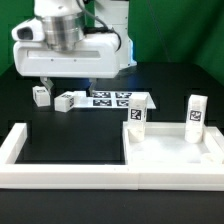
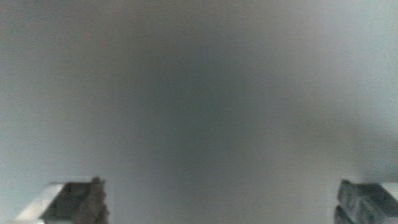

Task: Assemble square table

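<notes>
The white square table top (image 1: 172, 158) lies at the exterior view's lower right. Two white tagged legs stand upright at its far corners, one on the left (image 1: 136, 116) and one on the right (image 1: 195, 115). Two more small white leg blocks (image 1: 40, 95) (image 1: 66, 101) lie on the dark table at the back left. My gripper (image 1: 66, 78) hangs above these two blocks, apart from them. In the wrist view the gripper (image 2: 214, 202) is open, with one fingertip (image 2: 75, 202) at each lower side and only blurred grey between them.
The marker board (image 1: 115, 98) lies flat behind the table top. A long white bar frame (image 1: 60, 177) runs along the front and up the exterior view's left side (image 1: 14, 142), abutting the table top.
</notes>
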Motion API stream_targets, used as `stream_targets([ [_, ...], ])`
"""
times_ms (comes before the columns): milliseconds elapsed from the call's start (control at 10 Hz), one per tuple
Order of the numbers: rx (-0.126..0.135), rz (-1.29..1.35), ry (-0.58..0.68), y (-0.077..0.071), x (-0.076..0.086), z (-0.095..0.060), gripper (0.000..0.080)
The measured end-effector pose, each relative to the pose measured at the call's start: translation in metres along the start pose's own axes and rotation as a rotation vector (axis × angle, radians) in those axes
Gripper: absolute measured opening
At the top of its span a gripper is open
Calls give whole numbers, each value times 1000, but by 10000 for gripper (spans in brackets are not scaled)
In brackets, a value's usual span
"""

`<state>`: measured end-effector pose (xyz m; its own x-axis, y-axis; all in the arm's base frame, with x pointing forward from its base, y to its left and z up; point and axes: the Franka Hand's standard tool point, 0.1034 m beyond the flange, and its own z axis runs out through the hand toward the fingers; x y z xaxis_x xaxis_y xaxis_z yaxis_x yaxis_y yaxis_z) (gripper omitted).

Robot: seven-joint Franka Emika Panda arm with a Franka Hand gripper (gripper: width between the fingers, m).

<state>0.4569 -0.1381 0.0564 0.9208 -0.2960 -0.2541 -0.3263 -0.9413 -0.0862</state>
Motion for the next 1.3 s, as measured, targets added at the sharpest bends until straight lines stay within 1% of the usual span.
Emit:
stream_targets([
  [100, 23, 30, -137, 13, -10, 4, 648],
  [200, 42, 46, -260, 19, -13, 7, 648],
  [300, 47, 47, -337, 17, -13, 13, 648],
  [400, 56, 44, -424, 13, -18, 17, 648],
  [500, 62, 45, -488, 13, -17, 17, 648],
  [600, 60, 45, -502, 13, -13, 19, 648],
  [800, 60, 42, -502, 15, -14, 21, 648],
  [900, 69, 29, -522, 29, -20, 31, 648],
  [1000, 71, 37, -541, 40, -24, 38, 648],
  [1100, 72, 45, -558, 44, -28, 43, 648],
  [1300, 69, 40, -556, 41, -27, 42, 648],
])
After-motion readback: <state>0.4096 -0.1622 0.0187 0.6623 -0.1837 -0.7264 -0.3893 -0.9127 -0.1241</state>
